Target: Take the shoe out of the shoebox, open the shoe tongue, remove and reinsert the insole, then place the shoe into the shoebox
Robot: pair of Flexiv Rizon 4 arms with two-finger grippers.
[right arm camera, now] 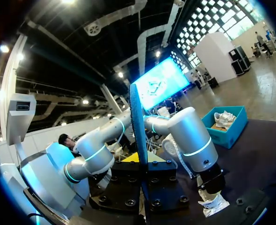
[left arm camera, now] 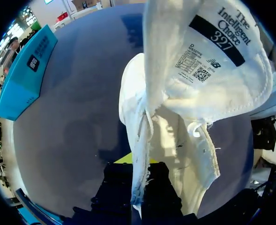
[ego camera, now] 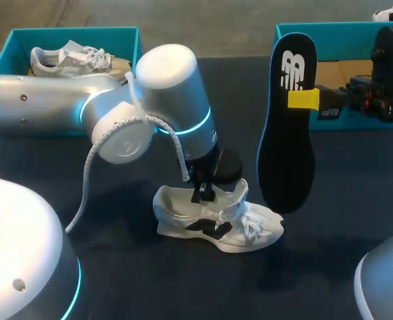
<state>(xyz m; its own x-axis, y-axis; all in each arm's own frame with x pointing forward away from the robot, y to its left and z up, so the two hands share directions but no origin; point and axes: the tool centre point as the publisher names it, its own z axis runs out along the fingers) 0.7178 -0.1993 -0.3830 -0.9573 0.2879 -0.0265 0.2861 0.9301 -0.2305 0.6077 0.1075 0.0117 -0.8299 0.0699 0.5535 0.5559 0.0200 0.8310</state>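
A white shoe (ego camera: pixel 216 220) with a dark side mark lies on the dark table, mid-front. My left gripper (ego camera: pixel 203 195) reaches down into its opening and is shut on the shoe's side wall. In the left wrist view that thin white edge (left arm camera: pixel 140 154) is pinched between the fingers of the left gripper (left arm camera: pixel 138 183), and the tongue (left arm camera: pixel 208 56) stands up ahead, label showing. My right gripper (ego camera: pixel 304 99) is shut on a black insole (ego camera: pixel 286 133), held upright in the air to the right of the shoe. The insole (right arm camera: pixel 137 122) shows edge-on in the right gripper (right arm camera: pixel 142 166).
A teal shoebox (ego camera: pixel 343 30) stands at the back right, behind the insole. Another teal box (ego camera: pixel 76 33) at the back left holds a second shoe (ego camera: pixel 73 59). A white cable (ego camera: pixel 89 173) hangs from my left arm. The box at the left also shows as teal box (left arm camera: pixel 27 75).
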